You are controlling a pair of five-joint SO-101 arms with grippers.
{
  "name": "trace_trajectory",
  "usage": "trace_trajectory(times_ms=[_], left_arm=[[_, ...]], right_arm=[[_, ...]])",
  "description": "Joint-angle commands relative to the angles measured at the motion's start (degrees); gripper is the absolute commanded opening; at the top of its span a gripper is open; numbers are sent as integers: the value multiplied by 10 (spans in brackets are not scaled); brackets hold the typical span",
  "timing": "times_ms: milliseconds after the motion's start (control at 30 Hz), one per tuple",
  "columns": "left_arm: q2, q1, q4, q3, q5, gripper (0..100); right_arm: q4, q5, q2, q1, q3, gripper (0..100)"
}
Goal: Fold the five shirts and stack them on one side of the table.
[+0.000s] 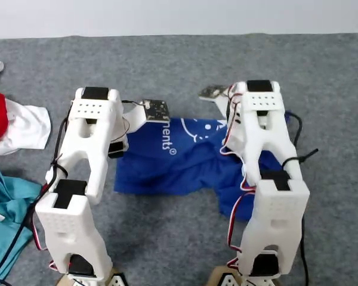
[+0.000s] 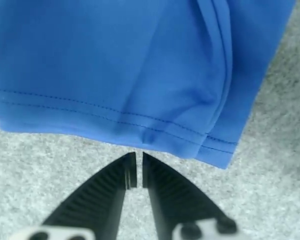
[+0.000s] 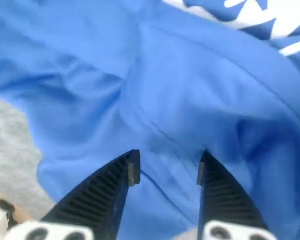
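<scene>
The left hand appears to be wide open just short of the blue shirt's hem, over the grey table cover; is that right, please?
Not quite: the left wrist view shows the left hand shut. It is just short of the hem of the blue shirt, over the grey table cover.

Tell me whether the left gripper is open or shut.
Shut: the left gripper has its fingertips almost touching, nothing between them, just short of the blue shirt.

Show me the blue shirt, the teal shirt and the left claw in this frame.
blue shirt [image 1: 167, 167], high view, the middle of its body.
teal shirt [image 1: 6, 190], high view, a bare part of its cloth.
left claw [image 2: 138, 170], left wrist view, midway between its fingertips.
</scene>
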Motion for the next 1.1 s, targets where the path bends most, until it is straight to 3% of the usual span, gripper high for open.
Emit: trace_trajectory(times_ms=[0,133,367,533,633,833,1067], left_arm=[[-35,0,-5,-1,4,29],[-35,0,-7,7,4,29],[-35,0,-7,15,4,29],[-35,1,-7,15,4,29],[-35,4,-8,15,4,29],[-35,4,-24,16,4,29],[-35,3,-33,16,4,29]], right_arm=[[-15,-9,15,-3,-6,168],[-9,-6,18,-1,-27,50],[83,23,18,31,-147,17],[91,38,0,57,-166,11],[91,40,-10,50,-166,28],[93,-34,-10,8,-166,211],[92,-42,-7,-56,-164,221]])
